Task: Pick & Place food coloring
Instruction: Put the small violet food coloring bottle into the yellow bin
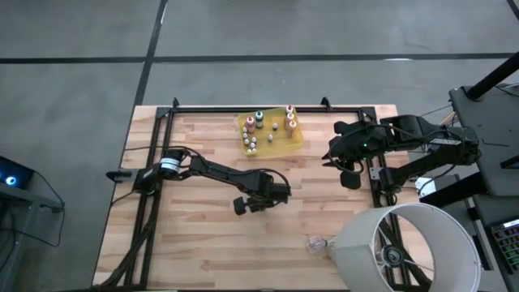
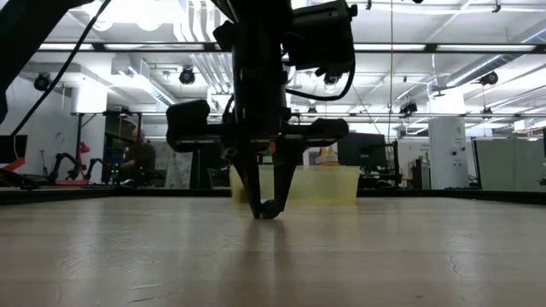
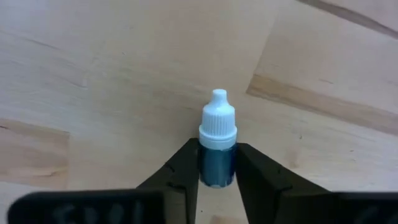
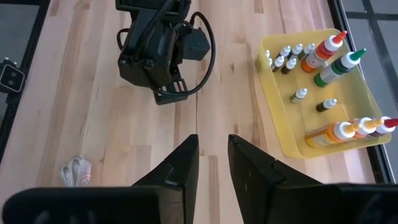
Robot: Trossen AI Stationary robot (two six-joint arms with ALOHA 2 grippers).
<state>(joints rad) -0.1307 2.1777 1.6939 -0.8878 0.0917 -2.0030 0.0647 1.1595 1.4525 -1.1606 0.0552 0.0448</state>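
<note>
I am running 2 arms over a wooden desk (image 1: 203, 235), and I will go from the biggest things to the smallest. A white lampshade-like drum (image 1: 405, 247) stands at the desk's near right corner, with a small crumpled clear plastic scrap (image 1: 315, 242) just beside it. At the far edge sits a translucent yellow tray (image 1: 296, 139) holding the other food coloring bottles (image 4: 297, 53), some tall with orange or green caps, some tiny with white caps.

The left tool (image 1: 261, 199) is down at mid-desk, well apart from the tray. Its fingers (image 3: 180, 174) are pinching 1 small blue bottle with a white cap (image 3: 217, 146), which lies flat on the wood, cap pointing away from the wrist.

The right tool (image 1: 345, 166) waits by the right rail near the tray, its fingers slightly spread and holding nothing.

I judge this to be the grasp step, with the bottle gripped but not lifted. Next I would raise it straight up, carry it to the tray, and let go above a bare patch, clear of the standing bottles.
</note>
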